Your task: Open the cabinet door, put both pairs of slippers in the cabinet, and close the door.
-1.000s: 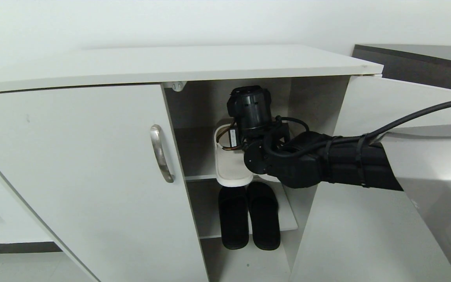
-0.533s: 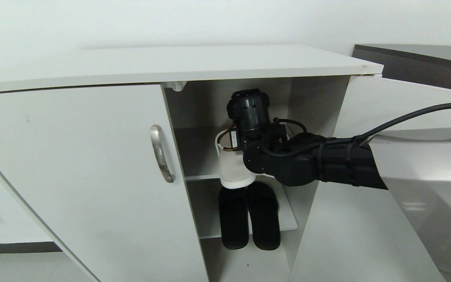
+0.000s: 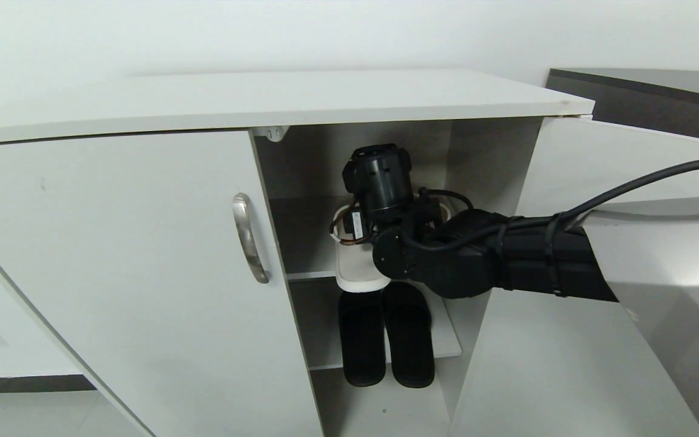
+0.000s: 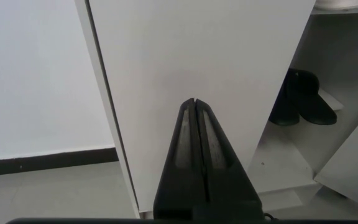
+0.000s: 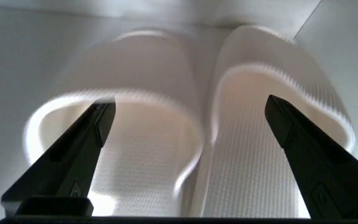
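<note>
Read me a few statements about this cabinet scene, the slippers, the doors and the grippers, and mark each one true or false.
1. The black slippers sit on the lower shelf. True.
2. The right gripper is shut. False: it is open wide over the white slippers.
3. Both cabinet doors are open. False: the left door is closed, and the right door is open.
4. The left gripper is shut. True.
</note>
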Controlling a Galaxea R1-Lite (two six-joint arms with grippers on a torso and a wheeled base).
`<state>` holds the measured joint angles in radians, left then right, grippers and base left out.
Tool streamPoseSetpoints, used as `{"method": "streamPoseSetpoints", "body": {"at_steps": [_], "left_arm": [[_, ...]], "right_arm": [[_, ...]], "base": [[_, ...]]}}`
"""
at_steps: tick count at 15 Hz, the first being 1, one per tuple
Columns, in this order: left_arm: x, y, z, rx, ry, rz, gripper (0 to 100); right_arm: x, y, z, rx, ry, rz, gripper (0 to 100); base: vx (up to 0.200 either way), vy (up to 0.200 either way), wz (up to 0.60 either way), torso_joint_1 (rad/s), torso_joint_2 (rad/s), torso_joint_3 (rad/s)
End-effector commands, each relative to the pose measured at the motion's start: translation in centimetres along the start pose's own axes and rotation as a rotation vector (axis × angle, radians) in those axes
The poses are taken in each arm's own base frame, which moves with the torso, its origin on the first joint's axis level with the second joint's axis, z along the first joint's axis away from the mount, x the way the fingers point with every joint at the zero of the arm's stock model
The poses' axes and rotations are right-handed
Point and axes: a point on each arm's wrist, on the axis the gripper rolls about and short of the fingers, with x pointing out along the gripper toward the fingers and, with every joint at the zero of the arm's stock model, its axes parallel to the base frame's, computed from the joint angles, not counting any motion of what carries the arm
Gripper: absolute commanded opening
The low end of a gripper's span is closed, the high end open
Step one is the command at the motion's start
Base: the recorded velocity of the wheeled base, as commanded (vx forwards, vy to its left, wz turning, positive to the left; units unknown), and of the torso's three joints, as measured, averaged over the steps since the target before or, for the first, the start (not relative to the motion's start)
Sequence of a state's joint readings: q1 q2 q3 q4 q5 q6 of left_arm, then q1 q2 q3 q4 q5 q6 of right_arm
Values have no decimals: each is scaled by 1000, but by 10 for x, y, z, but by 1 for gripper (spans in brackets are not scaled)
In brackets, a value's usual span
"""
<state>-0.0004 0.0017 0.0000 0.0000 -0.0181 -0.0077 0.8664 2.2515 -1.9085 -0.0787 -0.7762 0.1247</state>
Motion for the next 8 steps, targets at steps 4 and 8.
{"method": "streamPoseSetpoints", "body": {"at_steps": [4, 8], "left_arm": [[0, 0, 0, 0, 0, 0, 0], [0, 0, 0, 0, 0, -1, 0]], "right_arm": [[-70, -21, 12, 39, 24, 80, 100], [-129, -54, 8, 55, 3, 203, 100]], "base": [[0, 0, 0, 0, 0, 0], [0, 0, 0, 0, 0, 0]]}}
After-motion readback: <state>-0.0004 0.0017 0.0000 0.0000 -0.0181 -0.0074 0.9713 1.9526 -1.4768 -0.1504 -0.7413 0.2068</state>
